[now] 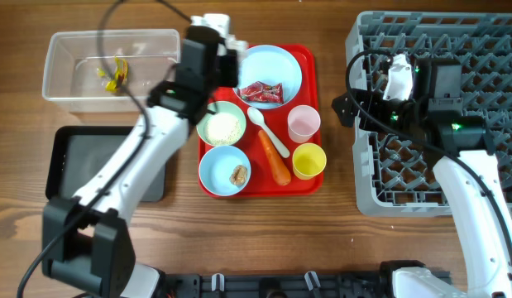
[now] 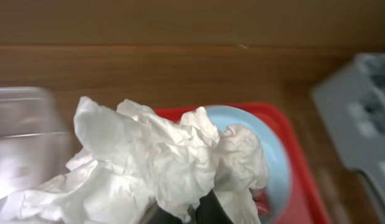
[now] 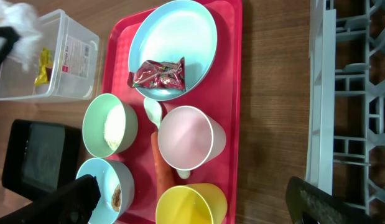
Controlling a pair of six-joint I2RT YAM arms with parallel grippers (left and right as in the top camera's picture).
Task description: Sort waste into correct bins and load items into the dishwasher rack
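**Progress: early.** One piece of waste is binned, one is in hand, and no dishes are loaded.

- **Nearest:**
  - black tray (image 1: pixel 69 165), nothing seen in it
  - on the red tray (image 1: pixel 309 62): lump bowl (image 1: pixel 212 164) with lump (image 1: pixel 238 175), carrot (image 1: pixel 275 157) and yellow cup (image 1: pixel 308 160)
- **Middle, on the red tray:** rice bowl (image 1: pixel 203 132) with rice (image 1: pixel 222 127), spoon (image 1: pixel 268 132) and pink cup (image 1: pixel 303 122).
- **Far:**
  - plate (image 1: pixel 280 62) carrying the red wrapper (image 1: pixel 260 93)
  - tub (image 1: pixel 74 50) holding the yellow wrapper (image 1: pixel 115 74)
- **Left gripper** (image 2: pixel 183 214): clamped on the tissue (image 2: pixel 161 155). The tissue is in the air between tub and plate, at the red tray's far left corner, and not yet dropped.
- **Right gripper** (image 3: pixel 191 186): spread wide and holding nothing, at the tray-side edge of the rack (image 1: pixel 380 194).
- **Rack:** no dishes seen in it.
- **Outstanding, as judged:**
  - release the tissue into a bin
  - bin the red wrapper, rice, carrot and lump
  - load the plate, both bowls, both cups and the spoon into the rack
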